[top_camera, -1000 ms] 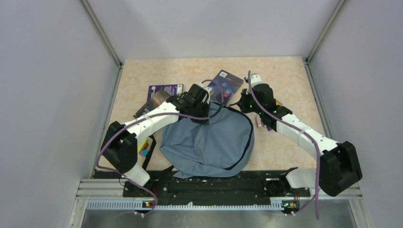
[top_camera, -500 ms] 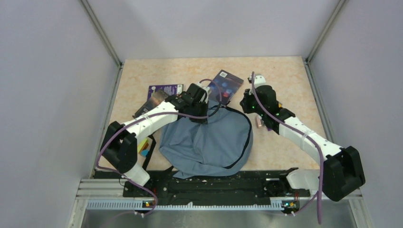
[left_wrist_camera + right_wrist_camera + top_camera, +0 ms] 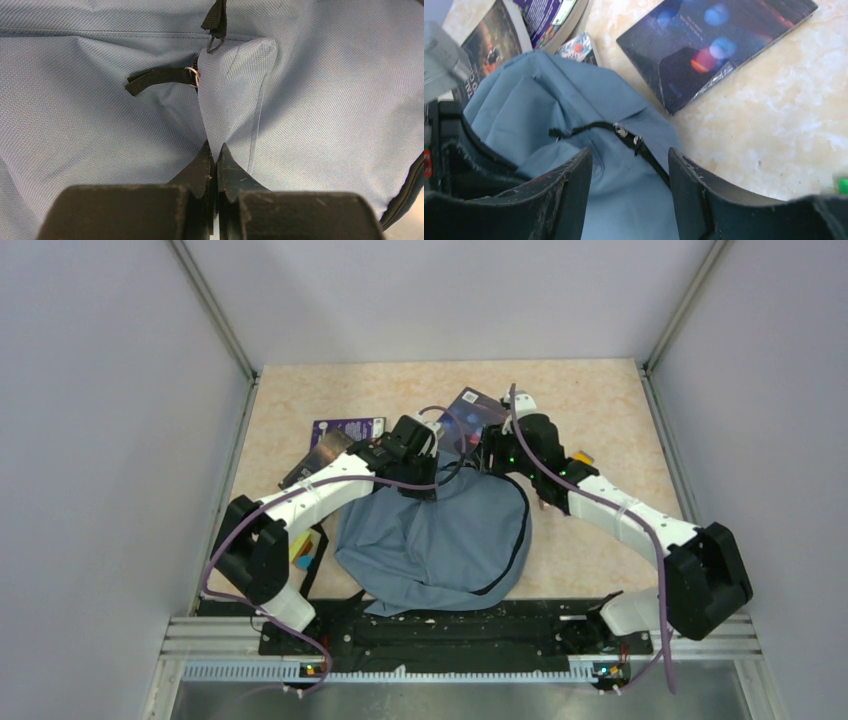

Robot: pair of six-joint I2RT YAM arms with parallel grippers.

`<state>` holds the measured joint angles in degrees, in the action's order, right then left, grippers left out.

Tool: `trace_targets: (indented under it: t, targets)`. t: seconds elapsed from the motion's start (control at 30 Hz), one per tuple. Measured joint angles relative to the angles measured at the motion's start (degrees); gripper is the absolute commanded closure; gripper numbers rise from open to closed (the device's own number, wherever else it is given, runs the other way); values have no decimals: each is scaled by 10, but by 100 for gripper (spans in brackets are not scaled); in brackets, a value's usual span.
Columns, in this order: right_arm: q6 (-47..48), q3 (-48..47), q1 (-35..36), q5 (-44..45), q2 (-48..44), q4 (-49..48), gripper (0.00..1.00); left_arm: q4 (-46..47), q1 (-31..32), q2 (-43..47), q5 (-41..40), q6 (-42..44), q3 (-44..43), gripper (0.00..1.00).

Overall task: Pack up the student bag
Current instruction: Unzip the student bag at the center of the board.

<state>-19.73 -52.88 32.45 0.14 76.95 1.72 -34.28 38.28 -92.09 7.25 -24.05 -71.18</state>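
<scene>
The grey-blue student bag (image 3: 430, 535) lies slumped at the table's near middle. My left gripper (image 3: 424, 476) is shut on a raised fold of its fabric (image 3: 235, 90) at the bag's far edge, the fold pinched between the fingertips (image 3: 215, 152). Two black zipper pulls (image 3: 157, 77) hang just beyond that fold. My right gripper (image 3: 490, 456) hovers open over the bag's far right corner. Its fingers (image 3: 574, 185) straddle blue fabric and the black zipper line (image 3: 626, 132), holding nothing. The bag's opening is not visible.
A dark blue book (image 3: 470, 415) lies just beyond the bag, close to the right gripper. A purple book (image 3: 347, 428) and another book (image 3: 312, 458) lie at the far left. Small items (image 3: 548, 496) sit right of the bag, and a colourful item (image 3: 303, 550) lies under the left arm.
My right gripper has swung left from beside the bag to over its far right corner and has opened. The left gripper has kept its pinch on the fabric.
</scene>
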Motion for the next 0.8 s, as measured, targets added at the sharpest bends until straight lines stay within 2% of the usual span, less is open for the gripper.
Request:
trace_targets:
  t: [0.23,0.47,0.57,0.8]
  targets:
    - [-5,-26,5,33,45,0,59,0,0,0,1,0,0,100]
    - [-3,-46,9,41,80,3,81,0,-2,0,5,0,0,100]
    - [-2,-46,9,44,83,5,100,0,-2,0,7,0,0,100]
    - [2,-46,16,83,87,7,100,0,-2,0,7,1,0,100]
